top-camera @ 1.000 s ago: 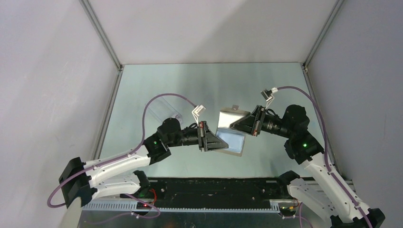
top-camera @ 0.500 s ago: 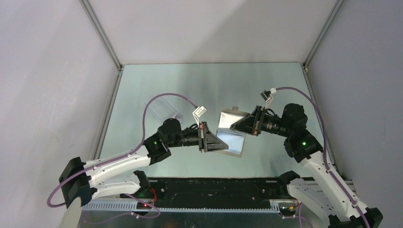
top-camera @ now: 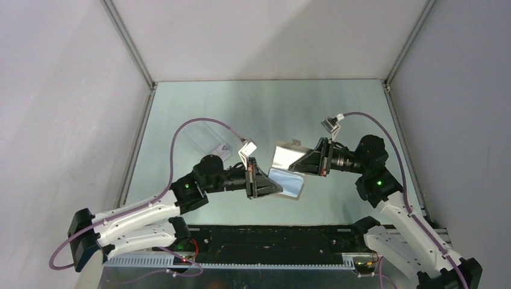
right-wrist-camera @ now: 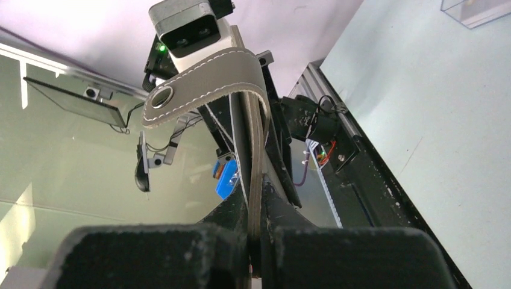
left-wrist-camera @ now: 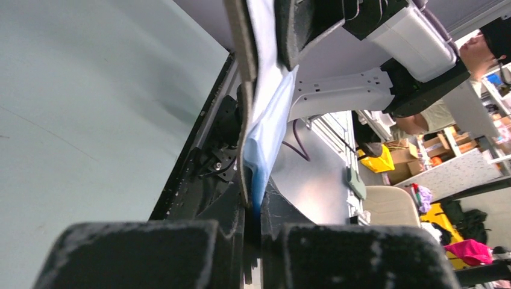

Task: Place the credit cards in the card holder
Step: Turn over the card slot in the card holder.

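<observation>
Open card holder (top-camera: 283, 158) held over the middle of the table (top-camera: 241, 102), pinched between both grippers.
Pale blue lining facing up and toward 6 o'clock, snap tab (top-camera: 296, 142) at the 12 o'clock edge. Clamped on the lower flap from 8 o'clock by the left gripper (top-camera: 279, 189), fingers pressed together on leather and lining. Clamped on the upper grey flap from 3 o'clock by the right gripper (top-camera: 294, 161), jaws closed on its edge below the tab. Well apart at 10 o'clock, a clear plastic box (top-camera: 208, 139) on the table.
</observation>
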Motion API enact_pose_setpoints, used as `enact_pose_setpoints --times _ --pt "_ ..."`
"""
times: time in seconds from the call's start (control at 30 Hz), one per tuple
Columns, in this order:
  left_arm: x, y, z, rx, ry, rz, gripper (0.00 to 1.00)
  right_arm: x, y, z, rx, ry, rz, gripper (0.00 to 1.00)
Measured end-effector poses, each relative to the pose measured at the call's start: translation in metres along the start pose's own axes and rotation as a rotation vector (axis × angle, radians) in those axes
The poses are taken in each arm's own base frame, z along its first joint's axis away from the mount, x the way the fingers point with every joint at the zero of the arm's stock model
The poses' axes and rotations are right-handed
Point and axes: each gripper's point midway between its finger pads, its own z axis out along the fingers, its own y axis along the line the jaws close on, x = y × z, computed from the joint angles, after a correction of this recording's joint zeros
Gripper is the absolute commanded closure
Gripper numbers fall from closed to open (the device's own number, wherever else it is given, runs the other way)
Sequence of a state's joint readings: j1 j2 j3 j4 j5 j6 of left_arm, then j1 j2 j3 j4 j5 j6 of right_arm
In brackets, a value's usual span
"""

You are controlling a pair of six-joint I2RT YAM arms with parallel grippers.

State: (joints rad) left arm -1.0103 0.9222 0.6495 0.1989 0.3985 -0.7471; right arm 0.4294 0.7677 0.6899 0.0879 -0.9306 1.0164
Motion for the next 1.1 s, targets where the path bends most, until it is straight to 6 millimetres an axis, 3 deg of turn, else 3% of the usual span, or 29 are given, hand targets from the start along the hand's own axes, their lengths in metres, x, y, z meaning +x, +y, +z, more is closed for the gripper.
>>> enact_pose_setpoints --times 0.43,1.1 --pt "-0.001 0.005 -0.009 -0.041 -0.007 0.105 1.00 0.017 0.020 0.006 -0.090 0.063 -0.109 1.00" --pt "0.000 0.013 -0.022 -0.113 -0.014 0.130 0.98 0.020 0.008 0.015 -0.061 0.072 -0.119 1.00"
